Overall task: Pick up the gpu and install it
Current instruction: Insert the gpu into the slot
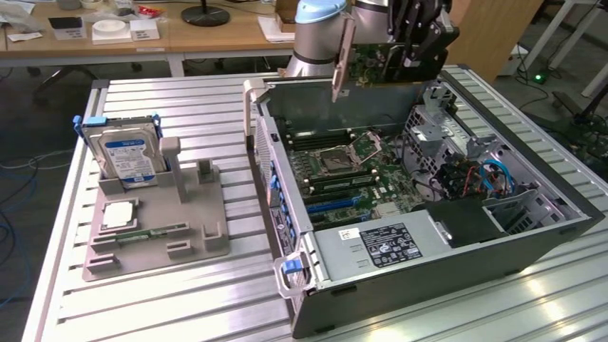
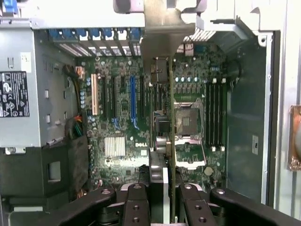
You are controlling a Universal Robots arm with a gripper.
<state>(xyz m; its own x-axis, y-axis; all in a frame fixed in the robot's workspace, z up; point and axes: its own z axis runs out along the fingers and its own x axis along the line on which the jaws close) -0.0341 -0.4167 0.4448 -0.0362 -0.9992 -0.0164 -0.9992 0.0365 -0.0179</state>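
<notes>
Black fingers [image 2: 136,202] of the gripper [image 2: 162,190] sit closest in the wrist view, clamped on either face of the gpu [image 2: 160,165], which is seen edge-on with its silver bracket [image 2: 160,42] at the far end. Below the card lies the motherboard [image 2: 117,117] with its blue slot [image 2: 132,96]; the card hangs apart from it, not seated. In the exterior view the arm [image 1: 318,28] stands behind the open computer case [image 1: 428,285], with the gripper [image 1: 418,43] pointing down and holding the gpu [image 1: 375,64] upright above the case's far wall, bracket [image 1: 340,60] toward the exterior view's left. Well off to that side, a hard drive [image 1: 128,157] stands in a grey holder [image 1: 161,242] on the slatted table [image 1: 190,306]
</notes>
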